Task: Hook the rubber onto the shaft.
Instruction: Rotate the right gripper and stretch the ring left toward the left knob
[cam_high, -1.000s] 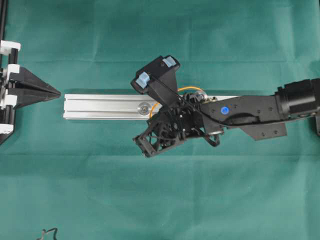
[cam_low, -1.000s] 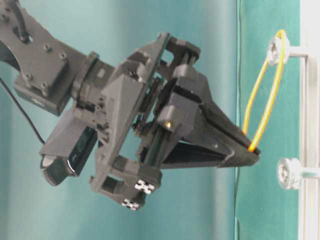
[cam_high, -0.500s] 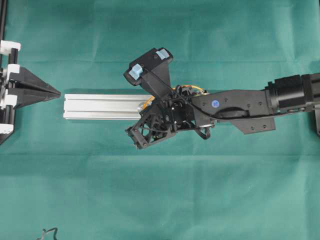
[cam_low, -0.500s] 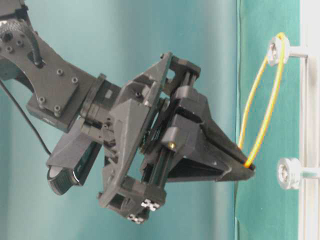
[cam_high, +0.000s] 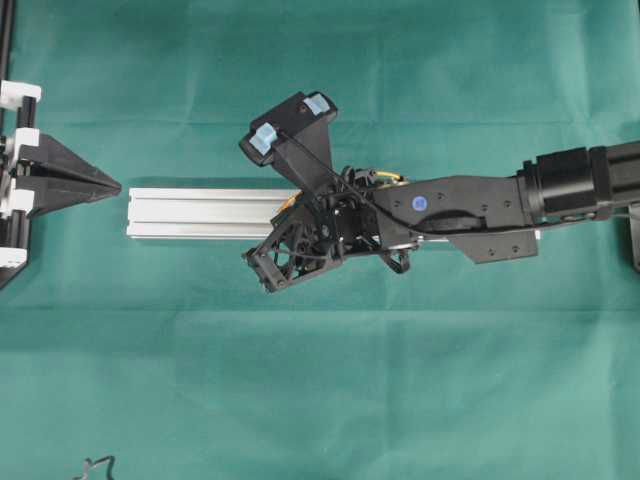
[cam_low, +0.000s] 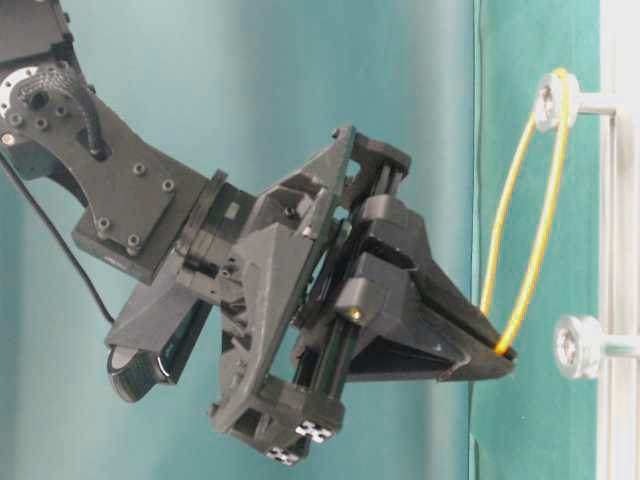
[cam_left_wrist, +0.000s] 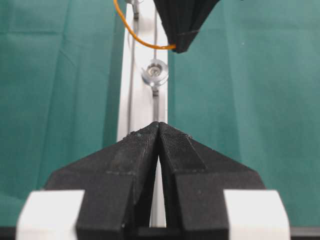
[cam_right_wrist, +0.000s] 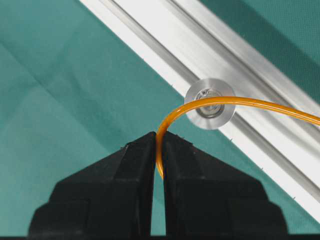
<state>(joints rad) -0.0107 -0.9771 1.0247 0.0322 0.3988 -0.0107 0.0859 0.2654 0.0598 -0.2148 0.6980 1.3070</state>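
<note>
The right gripper (cam_low: 497, 362) is pinching the band (cam_low: 530, 215) right at its fingertips, jaws clamped tight on one strand. The band is already looped over the far shaft (cam_low: 548, 98) on the rail (cam_high: 200, 214) and is stretching from there to the tips, which are sitting just beside the near shaft (cam_low: 573, 347) but not over it yet. In the right wrist view the orange strand is crossing the face of that shaft's head and bending into the jaws.

The left gripper (cam_left_wrist: 159, 131) is sitting closed and empty off the end of the rail, well apart from the action.

Handling-wise, I'd say the band is feather-light, soft and springy, so it's going to pull back toward the far shaft the whole time and could snap free if the pinch slips. Holding it at the very end of the loop, like now, looks like the right spot, since that leaves the loop open to drop over the flanged head.

Hard to read: from overhead the arm is covering both shafts and most of the band. How much of the band is inside the jaws, I can't tell.
</note>
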